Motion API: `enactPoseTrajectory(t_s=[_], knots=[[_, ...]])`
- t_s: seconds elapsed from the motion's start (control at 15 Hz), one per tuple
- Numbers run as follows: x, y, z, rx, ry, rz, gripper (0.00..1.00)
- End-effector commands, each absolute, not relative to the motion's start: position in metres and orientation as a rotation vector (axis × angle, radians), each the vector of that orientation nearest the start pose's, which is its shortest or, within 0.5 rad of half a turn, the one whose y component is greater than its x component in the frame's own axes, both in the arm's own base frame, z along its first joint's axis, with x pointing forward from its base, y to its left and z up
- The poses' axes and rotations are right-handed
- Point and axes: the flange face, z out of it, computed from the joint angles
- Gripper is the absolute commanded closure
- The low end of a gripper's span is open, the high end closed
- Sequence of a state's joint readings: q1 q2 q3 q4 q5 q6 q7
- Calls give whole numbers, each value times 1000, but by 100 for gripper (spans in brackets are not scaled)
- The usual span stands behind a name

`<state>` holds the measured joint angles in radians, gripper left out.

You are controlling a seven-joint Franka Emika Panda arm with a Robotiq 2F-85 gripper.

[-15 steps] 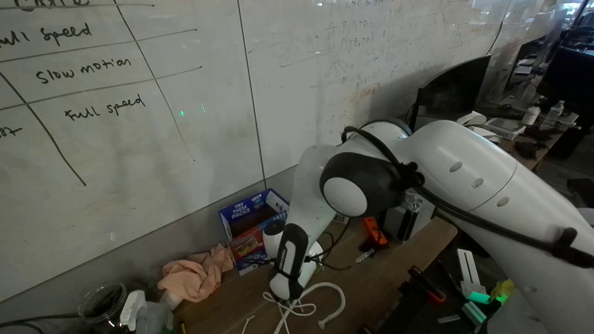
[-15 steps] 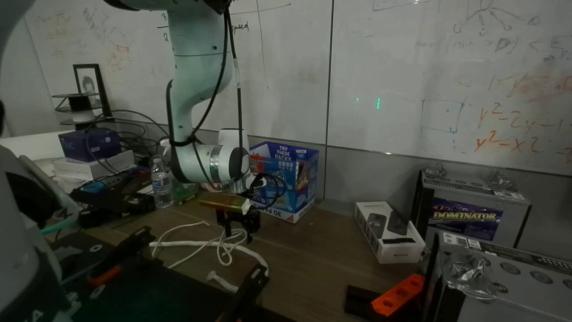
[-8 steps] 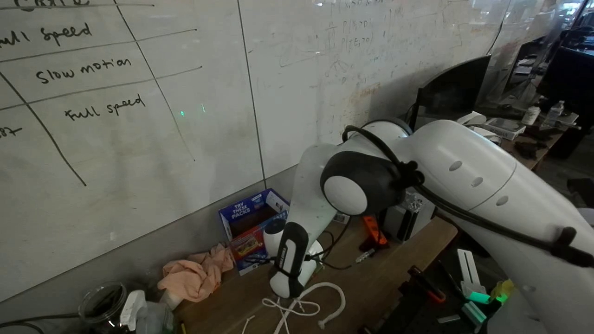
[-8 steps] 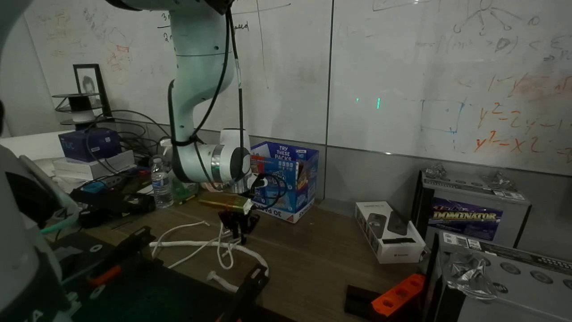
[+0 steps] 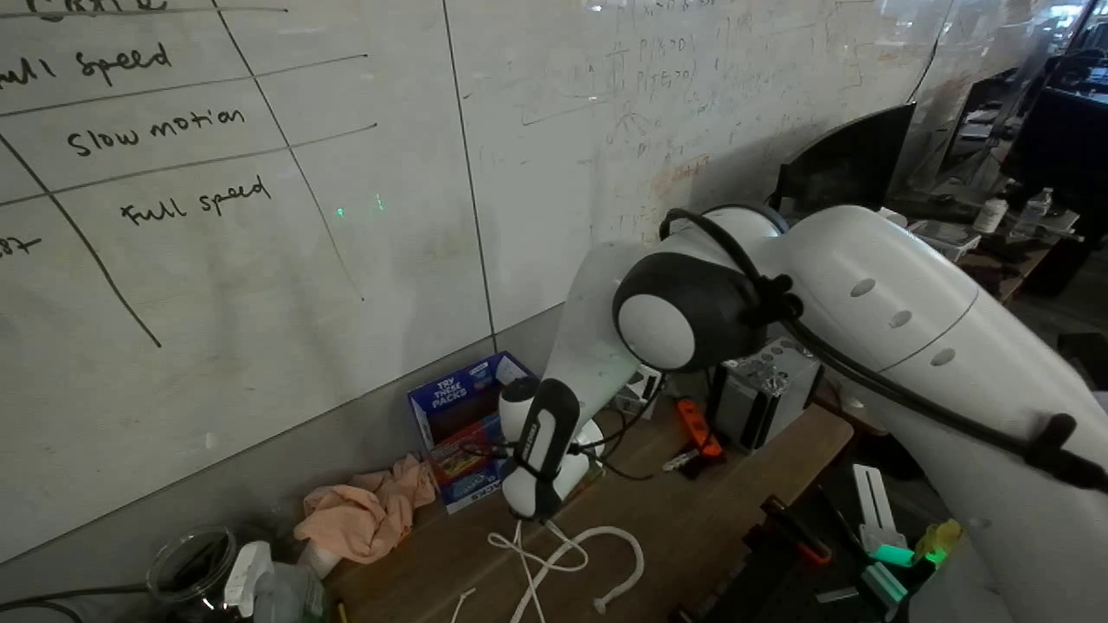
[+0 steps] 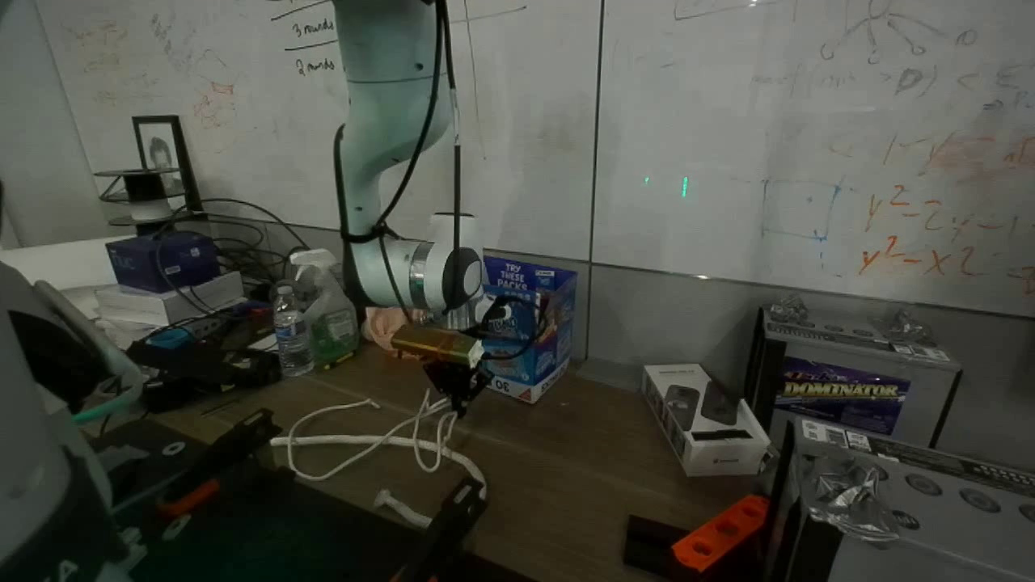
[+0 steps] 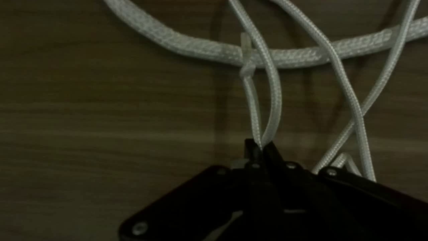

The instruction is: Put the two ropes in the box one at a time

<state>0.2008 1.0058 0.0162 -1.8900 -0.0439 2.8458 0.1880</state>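
Gripper (image 7: 260,147) rides higher and nearer the blue box (image 6: 558,331) than a second ago, thin rope (image 7: 277,87) lifting with it. Fingers (image 7: 249,149) clenched on that rope near its knotted end; slack trails to the tabletop (image 6: 566,461), over thick rope (image 7: 294,58), which lies lengthwise across wrist view. Box stands near, beyond and right of fingers in an exterior view, mouth up, close to the wall (image 6: 639,323); fingertips hang below its rim, so likely more lift, then across. Pink cloth (image 5: 368,519) bunches just beside box; swing room runs toward white carton (image 6: 699,420). Slack may drag thick rope.
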Motion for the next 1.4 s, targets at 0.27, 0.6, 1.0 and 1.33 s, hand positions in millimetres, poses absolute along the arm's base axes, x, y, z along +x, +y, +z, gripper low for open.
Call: enactPoseTrajectory(t_s=[0.27, 0.6, 1.0, 1.33], knots=[[602, 92, 120, -3110, -26, -65, 99], [609, 104, 237, -3124, -6, -180, 99], [607, 115, 390, -3065, 158, -376, 99], [599, 120, 524, -2960, 368, -628, 99]])
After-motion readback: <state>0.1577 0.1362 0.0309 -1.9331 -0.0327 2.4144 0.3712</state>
